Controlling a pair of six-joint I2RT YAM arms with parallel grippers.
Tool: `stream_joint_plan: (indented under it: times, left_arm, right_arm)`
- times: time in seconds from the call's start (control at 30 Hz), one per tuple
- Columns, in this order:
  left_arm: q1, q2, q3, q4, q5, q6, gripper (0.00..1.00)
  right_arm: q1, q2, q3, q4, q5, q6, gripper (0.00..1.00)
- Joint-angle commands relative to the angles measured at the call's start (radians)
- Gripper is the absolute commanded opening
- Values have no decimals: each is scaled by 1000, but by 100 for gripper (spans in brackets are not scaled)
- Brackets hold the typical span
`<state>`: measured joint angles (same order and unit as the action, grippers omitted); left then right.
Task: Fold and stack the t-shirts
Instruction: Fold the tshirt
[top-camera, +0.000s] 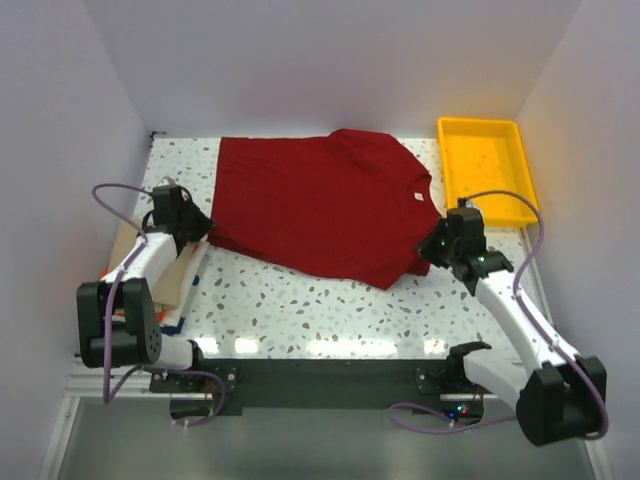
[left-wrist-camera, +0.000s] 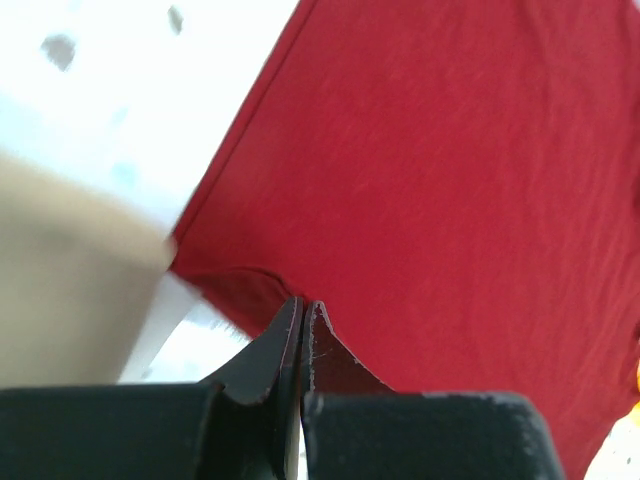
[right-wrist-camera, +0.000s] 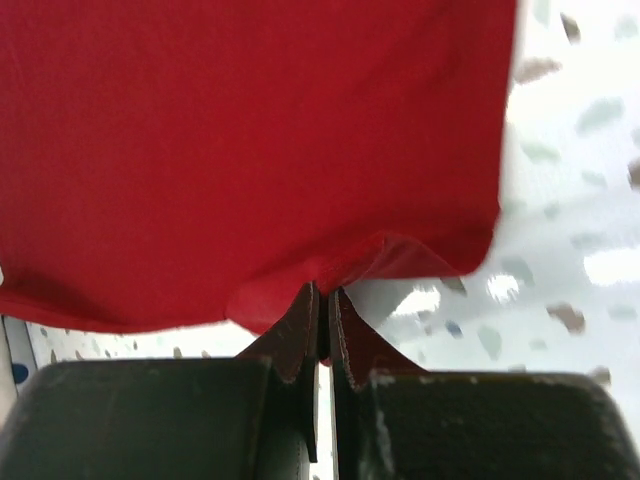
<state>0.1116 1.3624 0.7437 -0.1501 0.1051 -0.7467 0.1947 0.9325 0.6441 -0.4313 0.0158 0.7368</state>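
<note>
Two tools (top-camera: 207, 232) (top-camera: 427, 248) pinch red shirt (top-camera: 320, 205); yellow tray (top-camera: 485, 165) near collar (top-camera: 417, 190).

White surface (top-camera: 300, 300), grey-brown terrazzo speckle, boxed in on three sides. Back wall (top-camera: 330, 60) plain, pale lavender-white, at surface's far edge. Left wall (top-camera: 50, 150) and right wall (top-camera: 600, 130) same tone, flanking surface. Bright glare patches (top-camera: 330, 345) along surface's near edge. Black base plate (top-camera: 320, 378) against surface's near edge. Dull grey area (top-camera: 300, 445) nearer than surface: floor or panel, unclear. Wrist views: surface overexposed, speckle blurred.
</note>
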Motion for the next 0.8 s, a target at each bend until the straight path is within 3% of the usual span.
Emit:
stream_joint_plan:
  times: [0.0, 0.33, 0.77]
  left_arm:
    - [-21, 84, 120, 24, -39, -39, 0]
    - [-23, 305, 304, -20, -51, -56, 0]
    - [19, 319, 329, -42, -71, -57, 0]
  right_arm:
    - [-6, 180, 156, 121, 42, -59, 0]
    - [-6, 583, 482, 140, 72, -100, 0]
    - [-40, 727, 615, 140, 79, -106, 0]
